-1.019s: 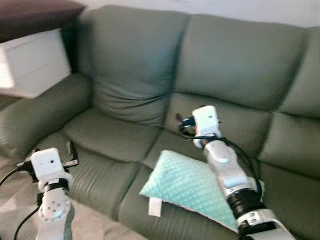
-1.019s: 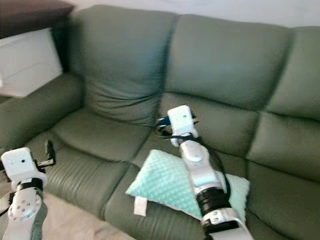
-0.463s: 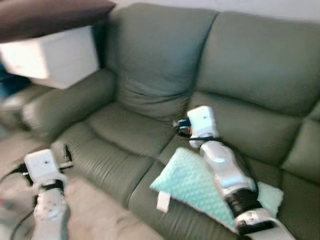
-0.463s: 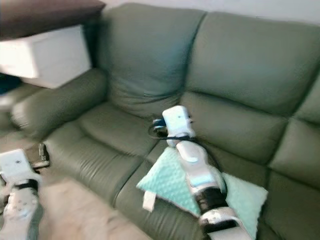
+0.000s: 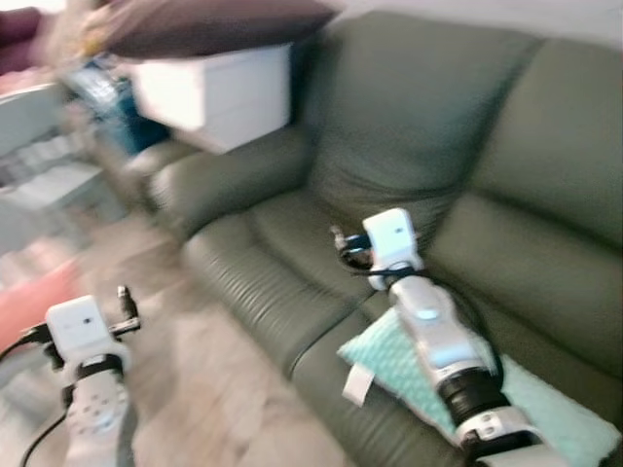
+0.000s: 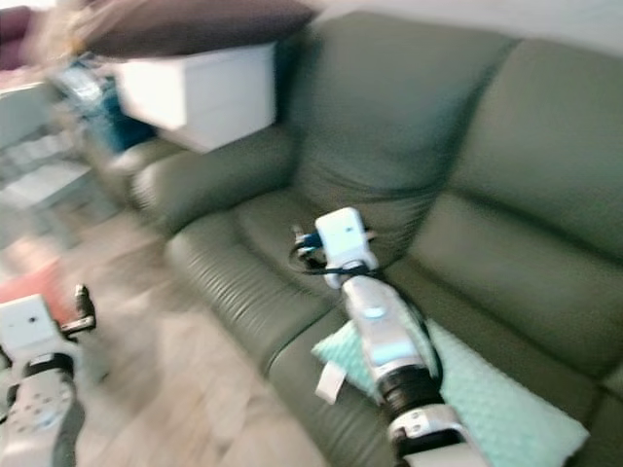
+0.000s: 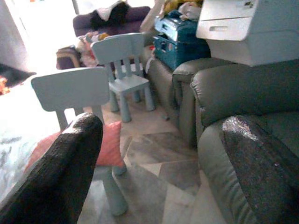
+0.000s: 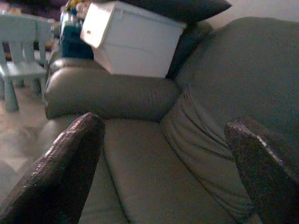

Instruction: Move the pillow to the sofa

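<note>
A mint-green dotted pillow [image 5: 531, 394] with a white tag lies flat on the seat of the dark green sofa [image 5: 409, 117], at the lower right. My right arm reaches over the pillow's near corner and hides part of it. The right gripper [image 5: 340, 251] hovers above the seat cushion beyond the pillow; in the right wrist view its fingers [image 8: 60, 172] stand wide apart, open, with nothing between them. My left gripper [image 5: 125, 304] hangs low over the floor, left of the sofa, open and holding nothing, its fingers [image 7: 60, 177] spread.
A white storage box [image 5: 219, 88] with a dark cushion [image 5: 214, 24] on it stands on the sofa's arm. Beside it sits a blue bag [image 5: 102, 92]. Small pale-blue chairs [image 7: 124, 65], one with a pink cushion [image 7: 111, 144] on its seat, stand on the tiled floor to the left.
The whole picture has swung left, so the camera turned: box, chairs and floor have come into view. The pillow stays on the seat. Both arms keep about the same pose.
</note>
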